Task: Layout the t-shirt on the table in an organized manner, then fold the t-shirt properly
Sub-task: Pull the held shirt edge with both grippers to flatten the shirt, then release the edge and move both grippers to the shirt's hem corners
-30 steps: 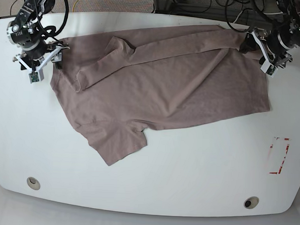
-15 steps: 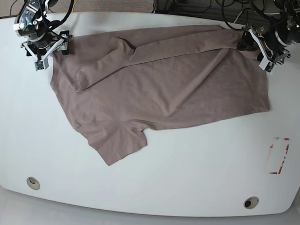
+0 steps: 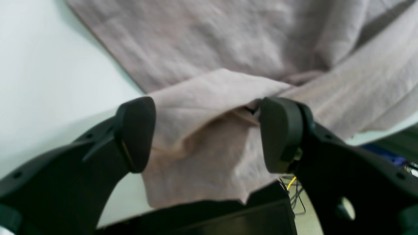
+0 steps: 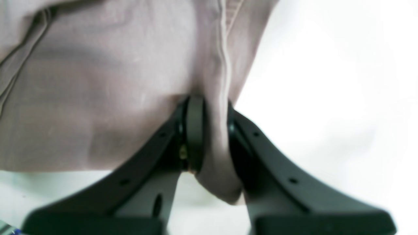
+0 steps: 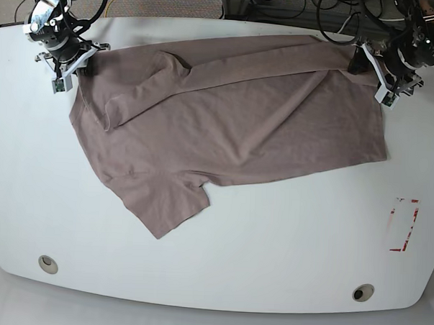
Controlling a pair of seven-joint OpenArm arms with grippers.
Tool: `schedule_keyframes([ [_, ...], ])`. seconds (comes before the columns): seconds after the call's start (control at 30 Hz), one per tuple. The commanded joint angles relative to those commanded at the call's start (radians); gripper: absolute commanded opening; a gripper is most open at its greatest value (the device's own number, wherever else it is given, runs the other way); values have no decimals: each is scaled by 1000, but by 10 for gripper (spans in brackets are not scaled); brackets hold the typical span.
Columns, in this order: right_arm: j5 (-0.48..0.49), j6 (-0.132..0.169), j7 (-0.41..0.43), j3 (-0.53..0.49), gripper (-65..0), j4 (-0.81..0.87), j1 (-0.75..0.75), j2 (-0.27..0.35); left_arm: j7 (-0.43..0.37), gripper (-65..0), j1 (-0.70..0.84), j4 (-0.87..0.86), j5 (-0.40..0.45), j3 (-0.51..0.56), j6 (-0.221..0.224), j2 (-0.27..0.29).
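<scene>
The mauve t-shirt (image 5: 233, 127) lies spread and slanted across the far half of the white table (image 5: 271, 244), with one sleeve pointing toward the front left. My right gripper (image 5: 72, 57) is at the far left corner, shut on a hemmed edge of the t-shirt (image 4: 98, 81); the cloth is pinched between its fingers (image 4: 195, 130). My left gripper (image 5: 367, 67) is at the far right corner. In the left wrist view it (image 3: 209, 133) is open, jaws wide apart, with a folded corner of the t-shirt (image 3: 228, 42) lying between them.
Two metal grommet holes (image 5: 47, 264) (image 5: 363, 292) sit near the front edge. A red tape rectangle (image 5: 404, 224) is at the right. Cables (image 5: 281, 7) lie beyond the table's far edge, close behind both arms.
My right gripper has moved toward the far edge, pulling the shirt's left corner up and slightly left. The left arm has shifted only a little at the far right corner.
</scene>
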Motion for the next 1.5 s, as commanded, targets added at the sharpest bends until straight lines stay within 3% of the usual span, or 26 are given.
schedule_keyframes([
  [0.37, -3, 0, 0, 0, -579, 133, -124, -87, -2, -181, -31, -104, 2, -3, 0, -34],
  [0.5, -12, 0, 0, 0, -579, 153, -143, -107, -3, -181, -60, -130, 2, -3, 0, -71],
  [0.83, -14, 0, 0, 0, -577, 147, -137, -81, -3, -179, -112, -149, 0, -3, 0, -133],
  [1.1, -14, 0, -2, 0, -575, 158, -135, -74, 5, -179, -127, -127, -8, -3, 0, -152],
  [1.2, -14, 0, -3, 0, -531, 178, -137, -74, 5, -179, -127, -89, -8, -3, 0, -155],
  [1.4, -14, 0, -5, 0, -295, 249, -143, -77, 60, -179, -133, -3, -8, -5, 0, -155],
  [1.5, -14, 0, -5, 0, -206, 265, -137, -78, 68, -179, -153, 21, -8, -6, 0, -155],
])
